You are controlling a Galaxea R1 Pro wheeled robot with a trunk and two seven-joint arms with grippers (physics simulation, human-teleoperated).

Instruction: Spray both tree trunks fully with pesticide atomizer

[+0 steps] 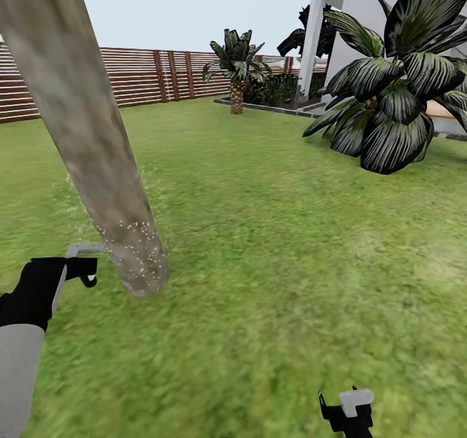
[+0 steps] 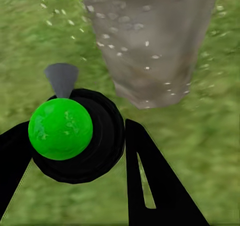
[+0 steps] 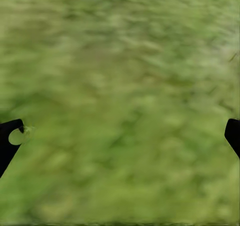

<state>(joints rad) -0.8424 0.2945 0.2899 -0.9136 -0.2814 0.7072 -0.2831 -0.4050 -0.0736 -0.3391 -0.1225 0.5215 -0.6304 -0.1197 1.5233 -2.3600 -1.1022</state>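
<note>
My left claw point(image 2: 75, 186) is closed about the pesticide atomizer point(image 2: 70, 133), its green ball top and black body sitting between my fingers, the grey nozzle point(image 2: 61, 79) aimed toward the foot of the tree trunk point(image 1: 91, 140) just beside it. Pale droplets speckle the lower trunk and drift over the grass point(image 1: 272, 243) near the base; the bark higher up looks bare. My right claw point(image 3: 120, 131) hangs wide apart over the lawn, holding nothing. Judgement: spraying of this trunk is under way, coverage partial. To do it well I should keep the nozzle close and square to the bark, then sweep upward and round the sides. The wooden fence point(image 1: 143, 75) stands well off.
</note>
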